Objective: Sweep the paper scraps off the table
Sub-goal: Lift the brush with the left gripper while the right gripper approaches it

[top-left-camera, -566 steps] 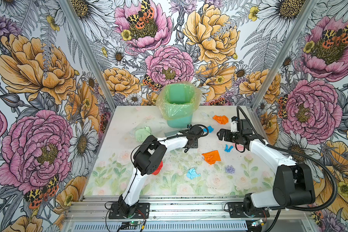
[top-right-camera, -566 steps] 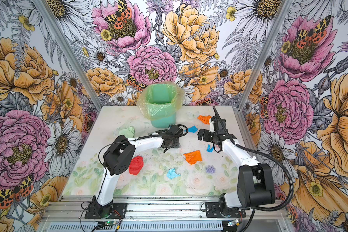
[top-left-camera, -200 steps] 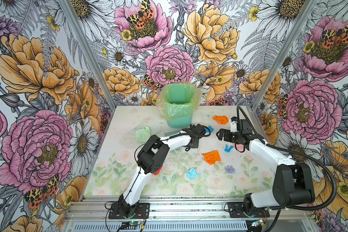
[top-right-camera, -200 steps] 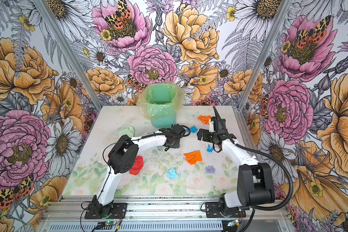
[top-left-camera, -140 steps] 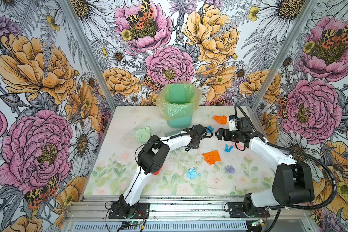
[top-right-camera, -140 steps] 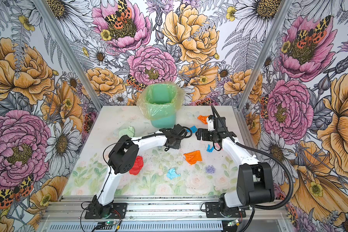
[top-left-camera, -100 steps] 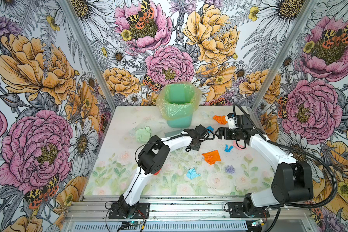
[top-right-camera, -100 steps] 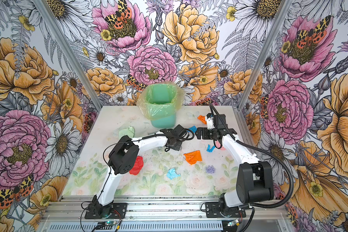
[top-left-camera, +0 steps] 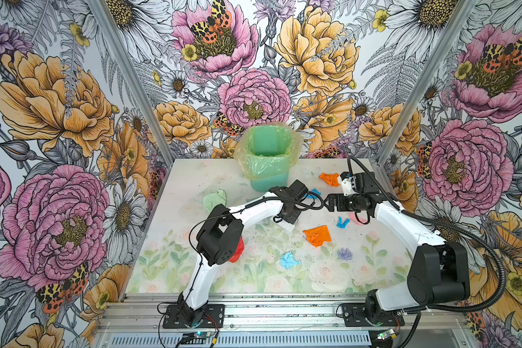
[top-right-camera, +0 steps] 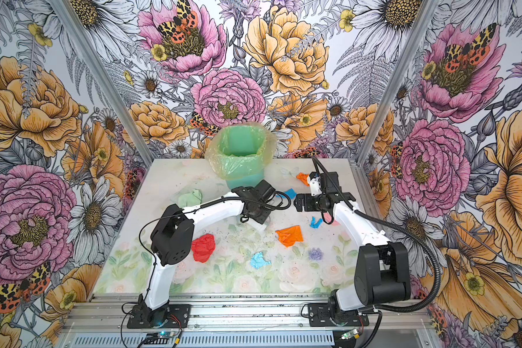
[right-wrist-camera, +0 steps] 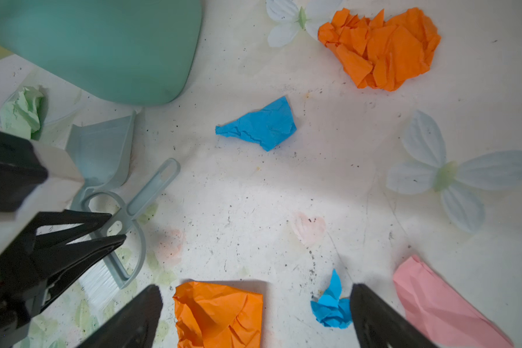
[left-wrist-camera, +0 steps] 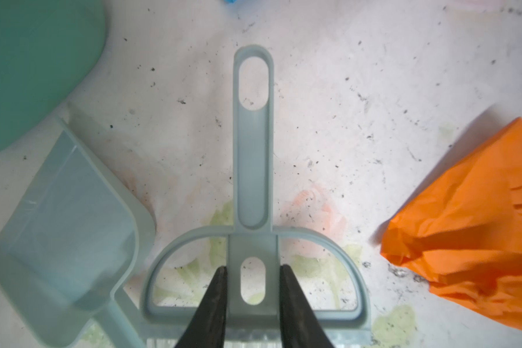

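Observation:
My left gripper (left-wrist-camera: 253, 271) is shut on the grey-blue brush (left-wrist-camera: 253, 168), low over the table (top-left-camera: 193, 271) in front of the bin; in a top view the left gripper (top-left-camera: 287, 215) shows there. The dustpan (left-wrist-camera: 67, 229) lies beside the brush. My right gripper (right-wrist-camera: 255, 287) hangs open, pointing left, above an orange scrap (right-wrist-camera: 217, 316) and a small blue scrap (right-wrist-camera: 329, 310); in a top view this right gripper (top-left-camera: 329, 203) nearly faces the left one. Other paper scraps: blue (right-wrist-camera: 259, 125), orange (right-wrist-camera: 380, 48), pink (right-wrist-camera: 440, 307), blue (top-left-camera: 288, 259), and red (top-right-camera: 203, 247).
A green bin (top-left-camera: 268, 162) lined with a yellowish bag stands at the back middle. A pale green wad (top-left-camera: 214, 199) lies left of it. Silver rails (top-left-camera: 268, 304) run along the front edge, and floral walls close in three sides.
The right wrist has lifted and shifted slightly toward the back and left, with its jaws still wide. The left arm has edged a little toward the back, with the brush still gripped.

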`<state>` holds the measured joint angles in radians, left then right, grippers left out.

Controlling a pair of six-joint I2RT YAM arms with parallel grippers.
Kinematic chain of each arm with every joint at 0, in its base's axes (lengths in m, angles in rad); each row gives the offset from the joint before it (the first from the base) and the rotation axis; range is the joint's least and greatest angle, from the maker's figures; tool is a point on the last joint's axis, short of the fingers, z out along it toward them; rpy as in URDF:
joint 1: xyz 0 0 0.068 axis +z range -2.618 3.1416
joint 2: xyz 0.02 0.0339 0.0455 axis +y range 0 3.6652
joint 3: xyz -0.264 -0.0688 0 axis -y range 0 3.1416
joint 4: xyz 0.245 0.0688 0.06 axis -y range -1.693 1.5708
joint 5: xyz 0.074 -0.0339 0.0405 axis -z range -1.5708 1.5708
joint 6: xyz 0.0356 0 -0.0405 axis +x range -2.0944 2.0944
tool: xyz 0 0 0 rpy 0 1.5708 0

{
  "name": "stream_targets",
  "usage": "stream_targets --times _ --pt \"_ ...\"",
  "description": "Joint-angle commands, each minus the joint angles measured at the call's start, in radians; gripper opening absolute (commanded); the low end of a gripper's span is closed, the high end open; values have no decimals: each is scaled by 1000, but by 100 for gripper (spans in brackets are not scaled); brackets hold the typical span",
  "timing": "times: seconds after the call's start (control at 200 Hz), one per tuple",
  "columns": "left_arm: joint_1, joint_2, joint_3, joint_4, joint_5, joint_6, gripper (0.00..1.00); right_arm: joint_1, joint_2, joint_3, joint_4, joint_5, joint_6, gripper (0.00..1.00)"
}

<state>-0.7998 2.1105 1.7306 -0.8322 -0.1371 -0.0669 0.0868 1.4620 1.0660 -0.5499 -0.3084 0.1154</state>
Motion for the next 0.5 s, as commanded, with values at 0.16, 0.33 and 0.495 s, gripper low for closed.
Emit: stream_targets --times 0.16,0.33,0.495 --pt "47 -49 53 -14 162 62 0 5 -21 -1 -7 -127 -154 100" --pt "67 -38 75 -14 239 67 0 7 -12 -6 -3 -214 -259 97" --pt "82 -35 87 -17 346 98 0 5 -15 -4 -1 -223 -328 97"
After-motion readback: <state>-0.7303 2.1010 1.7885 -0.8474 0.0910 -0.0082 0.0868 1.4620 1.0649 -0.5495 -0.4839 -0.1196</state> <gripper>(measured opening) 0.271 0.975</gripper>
